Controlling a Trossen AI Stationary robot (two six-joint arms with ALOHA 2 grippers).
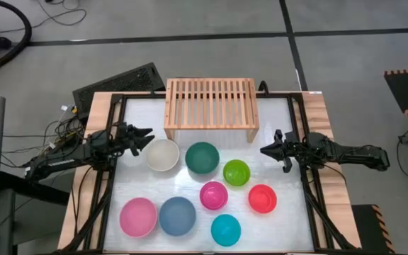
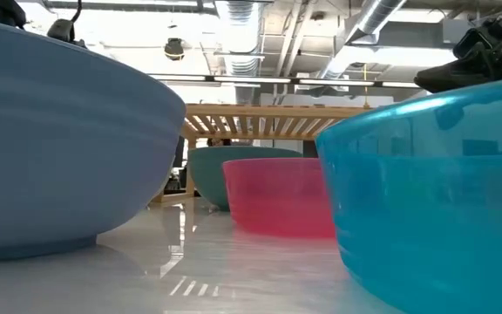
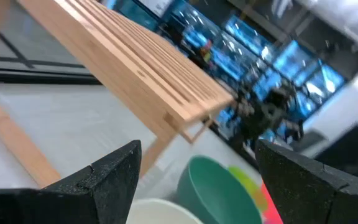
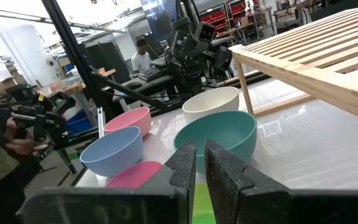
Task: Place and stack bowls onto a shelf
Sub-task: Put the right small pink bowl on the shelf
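Observation:
The light-wood shelf stands at the far middle of the table with nothing on its slats. Eight bowls sit upright on the table in front of it: cream, dark green, lime green, magenta, red-orange, pink, slate blue and teal. My left gripper is open and empty, just left of and above the cream bowl. My right gripper is shut and empty, right of the lime green bowl, below the shelf's right leg.
Black frame rails run along the table's left and right sides. The low view is filled by the slate blue bowl and the teal bowl. A person sits beyond the table, and a hand shows at the side.

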